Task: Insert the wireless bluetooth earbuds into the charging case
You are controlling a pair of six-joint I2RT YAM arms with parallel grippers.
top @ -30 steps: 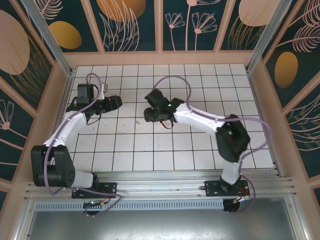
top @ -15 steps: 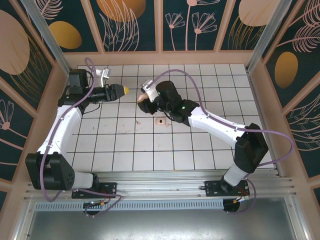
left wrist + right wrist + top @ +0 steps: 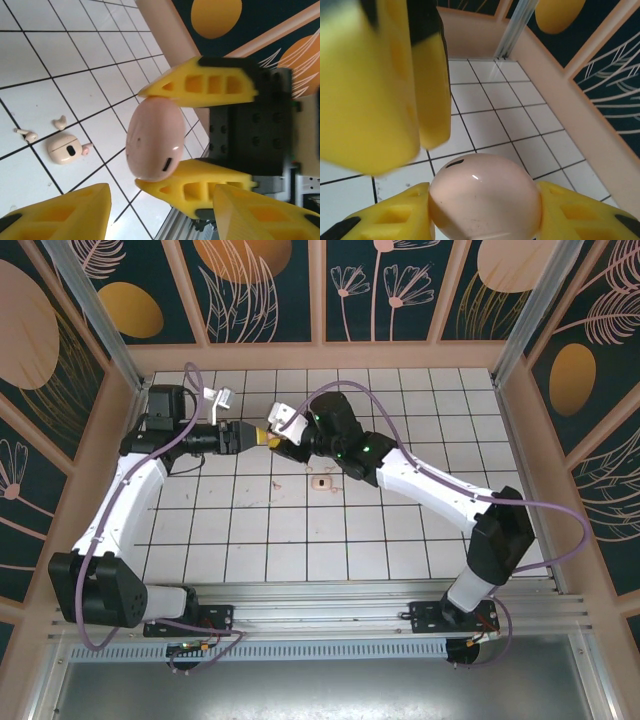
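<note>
The two arms meet over the far part of the white tiled floor (image 3: pixel 400 530), a little left of the middle. The right gripper (image 3: pixel 484 205) has its yellow fingers closed against both ends of the smooth salmon-pink pebble-shaped charging case (image 3: pixel 155 137). It holds the case shut, one finger on each end, with a small dark slot showing on the case's shell. The left gripper (image 3: pixel 258 436) points at it from the left, its own yellow fingers about half open. Its tips are very close to the case (whether one actually touches, I cannot tell).

Down on the tiles, nearer than the grippers and slightly to the right, lies a small beige oval piece with a dark centre (image 3: pixel 64 150). Just beside it rest the tiny pale pinkish-white wireless bluetooth earbuds (image 3: pixel 60 122). Two of them lie loose and apart from each other, well away from the held case.
</note>
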